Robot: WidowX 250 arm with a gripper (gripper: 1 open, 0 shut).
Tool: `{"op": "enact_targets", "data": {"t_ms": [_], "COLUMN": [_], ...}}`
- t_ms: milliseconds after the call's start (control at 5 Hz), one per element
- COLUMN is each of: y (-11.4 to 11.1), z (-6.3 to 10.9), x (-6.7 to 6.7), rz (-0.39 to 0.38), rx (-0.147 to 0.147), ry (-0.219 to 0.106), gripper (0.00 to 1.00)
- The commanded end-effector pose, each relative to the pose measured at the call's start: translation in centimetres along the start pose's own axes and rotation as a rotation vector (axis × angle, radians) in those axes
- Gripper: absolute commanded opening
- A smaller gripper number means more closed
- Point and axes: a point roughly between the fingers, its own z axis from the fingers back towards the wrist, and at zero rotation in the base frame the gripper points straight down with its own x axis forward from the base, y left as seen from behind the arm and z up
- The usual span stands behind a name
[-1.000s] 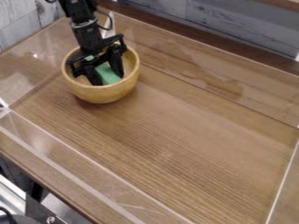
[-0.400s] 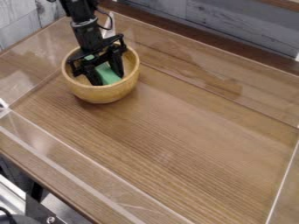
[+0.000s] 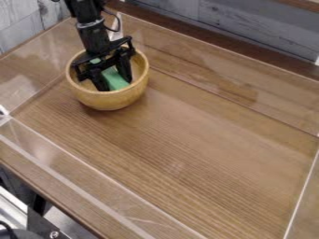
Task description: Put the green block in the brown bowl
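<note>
Camera view: looking down across a wooden table (image 3: 187,140) from its near corner.
Near edge: dark hardware is poking in at the bottom left, cut off by the frame and too dim to identify.
Open room: bare wood is stretching across the middle and right of the table, bordered by a pale raised lip (image 3: 303,196) running along the right side.
Brown bowl (image 3: 88,95): sitting on the table at upper left, near the left edge and well apart from the right lip.
Green block (image 3: 115,80): lying inside the brown bowl, leaning toward its right inner wall, partly screened by the black fingers.
Gripper (image 3: 104,75): reaching steeply down into the bowl, its jaws standing apart on either side of the block; whether they are pressing on it or just clear of it I cannot tell.
Arm: rising from the gripper and running out of the top edge.
Far edge: grey planked wall (image 3: 237,23) is closing off the back.
</note>
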Motion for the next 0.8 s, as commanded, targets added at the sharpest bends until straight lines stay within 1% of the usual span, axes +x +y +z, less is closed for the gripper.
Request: {"op": "enact_targets", "data": {"t_ms": [0, 600], "y": [0.97, 0.81], "z": [-0.20, 0.00], "x": [1.04, 1.36], "rz": [0.035, 0.039], "rx": [0.013, 0.015], "ry": [-0.006, 0.002], "gripper": [0.00, 0.00]}}
